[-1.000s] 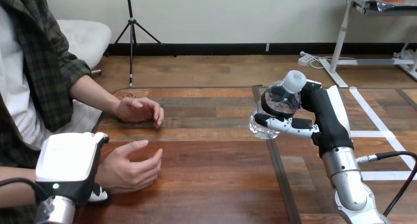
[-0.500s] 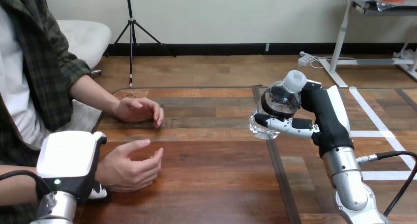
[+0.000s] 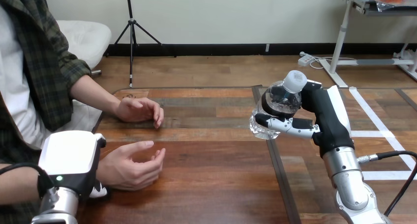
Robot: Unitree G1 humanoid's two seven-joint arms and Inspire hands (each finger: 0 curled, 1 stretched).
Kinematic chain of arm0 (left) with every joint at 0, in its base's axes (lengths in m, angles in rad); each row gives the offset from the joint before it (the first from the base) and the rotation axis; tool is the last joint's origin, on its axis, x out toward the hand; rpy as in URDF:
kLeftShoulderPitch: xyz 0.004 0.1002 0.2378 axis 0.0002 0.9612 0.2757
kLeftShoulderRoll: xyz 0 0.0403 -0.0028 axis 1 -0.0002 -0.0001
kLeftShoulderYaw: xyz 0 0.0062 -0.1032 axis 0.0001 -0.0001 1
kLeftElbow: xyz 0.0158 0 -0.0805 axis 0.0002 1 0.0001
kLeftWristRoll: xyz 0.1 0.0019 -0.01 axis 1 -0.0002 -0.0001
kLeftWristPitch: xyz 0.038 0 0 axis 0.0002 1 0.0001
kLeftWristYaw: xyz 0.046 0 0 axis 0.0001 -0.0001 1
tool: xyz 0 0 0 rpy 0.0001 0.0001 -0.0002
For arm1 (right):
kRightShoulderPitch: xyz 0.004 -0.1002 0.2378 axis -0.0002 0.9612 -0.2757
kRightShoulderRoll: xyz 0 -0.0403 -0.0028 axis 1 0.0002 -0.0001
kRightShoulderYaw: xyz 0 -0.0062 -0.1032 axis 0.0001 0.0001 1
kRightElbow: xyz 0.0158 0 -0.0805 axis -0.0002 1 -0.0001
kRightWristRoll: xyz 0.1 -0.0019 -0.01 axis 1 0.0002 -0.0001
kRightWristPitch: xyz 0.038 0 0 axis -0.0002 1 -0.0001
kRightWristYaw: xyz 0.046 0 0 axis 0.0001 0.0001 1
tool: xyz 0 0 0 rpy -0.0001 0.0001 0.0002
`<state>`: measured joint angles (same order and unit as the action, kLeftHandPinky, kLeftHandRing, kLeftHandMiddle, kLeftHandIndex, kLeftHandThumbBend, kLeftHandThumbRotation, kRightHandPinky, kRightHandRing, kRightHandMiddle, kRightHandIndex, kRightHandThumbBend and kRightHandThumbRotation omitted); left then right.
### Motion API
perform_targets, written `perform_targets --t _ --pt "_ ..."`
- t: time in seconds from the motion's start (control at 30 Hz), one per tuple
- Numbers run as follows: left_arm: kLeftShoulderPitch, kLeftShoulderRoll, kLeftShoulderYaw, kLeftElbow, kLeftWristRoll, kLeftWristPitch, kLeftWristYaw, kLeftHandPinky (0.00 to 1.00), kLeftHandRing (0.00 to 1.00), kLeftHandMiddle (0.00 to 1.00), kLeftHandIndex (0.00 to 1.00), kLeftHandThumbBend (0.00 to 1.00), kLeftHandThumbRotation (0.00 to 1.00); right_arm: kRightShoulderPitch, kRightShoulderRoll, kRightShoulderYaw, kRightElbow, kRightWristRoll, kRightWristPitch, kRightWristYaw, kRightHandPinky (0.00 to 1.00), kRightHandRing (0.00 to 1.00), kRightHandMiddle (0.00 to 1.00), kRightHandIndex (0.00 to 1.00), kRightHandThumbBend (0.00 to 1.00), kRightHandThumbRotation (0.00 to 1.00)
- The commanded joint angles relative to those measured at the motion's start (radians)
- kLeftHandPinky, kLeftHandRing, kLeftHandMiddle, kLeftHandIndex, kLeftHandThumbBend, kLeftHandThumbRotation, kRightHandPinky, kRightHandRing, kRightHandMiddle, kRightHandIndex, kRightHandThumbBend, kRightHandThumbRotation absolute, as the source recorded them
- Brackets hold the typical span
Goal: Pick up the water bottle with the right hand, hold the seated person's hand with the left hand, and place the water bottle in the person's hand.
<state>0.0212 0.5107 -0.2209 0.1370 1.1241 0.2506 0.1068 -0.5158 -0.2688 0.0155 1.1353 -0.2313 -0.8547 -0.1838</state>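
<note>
Gripping the water bottle (image 3: 281, 102) round its body, the right hand (image 3: 320, 113) is holding it tilted and lifted clear of the table (image 3: 211, 184), with the white cap pointing up. The bottle is hanging well apart from the person's nearer hand (image 3: 129, 166), far to the right of it. This nearer hand is lying half-open with the palm turned up and sideways. The left hand (image 3: 69, 157) is sitting just beside it, over the wrist. Whether it is really clasping the wrist I cannot tell, because its white back is covering the contact. The person's farther hand (image 3: 139, 108) is resting on the table beyond the nearer hand.

I am judging that the delivery is not yet done. The risk is coming from the long crossing: the tilted, smooth bottle may be slipping in the grip, or arriving against the edge of the nearer hand instead of into its palm, if the wrist is not being held steady.
</note>
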Motion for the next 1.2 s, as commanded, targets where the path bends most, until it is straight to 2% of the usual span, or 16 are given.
perform_targets --t 0.0,0.23,0.33,0.43,0.53,0.67,0.83,0.97,1.13,1.17 --pt "0.007 0.021 -0.037 0.059 0.003 0.024 -0.049 0.69 0.72 0.75 0.73 0.85 0.04 -0.052 -0.004 -0.022 -0.061 0.029 -0.035 0.001 0.39 0.44 0.48 0.48 0.72 0.0" --pt "0.014 0.025 -0.04 0.055 -0.008 0.01 -0.043 0.68 0.71 0.73 0.72 0.87 0.04 -0.053 -0.005 -0.021 -0.06 0.026 -0.038 -0.002 0.39 0.44 0.48 0.48 0.72 0.0" --pt "0.011 0.029 -0.047 0.058 -0.01 0.007 -0.056 0.68 0.71 0.73 0.72 0.87 0.04 -0.054 -0.005 -0.021 -0.061 0.026 -0.035 -0.004 0.39 0.44 0.48 0.48 0.72 0.0" --pt "0.015 0.028 -0.048 0.037 -0.02 0.016 -0.096 0.69 0.72 0.74 0.72 0.85 0.04 -0.054 -0.006 -0.019 -0.064 0.02 -0.029 -0.012 0.39 0.44 0.48 0.48 0.72 0.0" --pt "0.016 0.032 -0.05 0.032 -0.026 0.009 -0.104 0.7 0.72 0.74 0.73 0.85 0.04 -0.055 -0.006 -0.02 -0.061 0.022 -0.033 -0.011 0.39 0.44 0.48 0.48 0.72 0.0" --pt "0.016 0.036 -0.06 0.009 -0.018 0.025 -0.166 0.71 0.73 0.75 0.73 0.84 0.04 -0.055 -0.007 -0.02 -0.063 0.019 -0.03 -0.013 0.39 0.44 0.48 0.48 0.72 0.0" --pt "0.015 0.045 -0.066 -0.004 -0.026 0.015 -0.209 0.72 0.74 0.76 0.74 0.82 0.06 -0.055 -0.008 -0.02 -0.063 0.019 -0.028 -0.014 0.39 0.44 0.48 0.48 0.71 0.0" --pt "0.01 0.048 -0.071 -0.026 -0.038 0.033 -0.307 0.74 0.76 0.78 0.76 0.8 0.08 -0.053 -0.01 -0.019 -0.067 0.017 -0.029 -0.015 0.39 0.44 0.48 0.48 0.71 0.0" --pt "0.01 0.057 -0.074 -0.046 -0.05 0.021 -0.356 0.75 0.77 0.78 0.76 0.78 0.09 -0.054 -0.011 -0.021 -0.066 0.018 -0.031 -0.015 0.39 0.44 0.49 0.48 0.71 0.0" --pt "0.007 0.056 -0.073 -0.052 -0.055 0.029 -0.383 0.75 0.77 0.78 0.76 0.78 0.09 -0.054 -0.011 -0.021 -0.066 0.019 -0.031 -0.014 0.39 0.44 0.49 0.48 0.71 0.0"
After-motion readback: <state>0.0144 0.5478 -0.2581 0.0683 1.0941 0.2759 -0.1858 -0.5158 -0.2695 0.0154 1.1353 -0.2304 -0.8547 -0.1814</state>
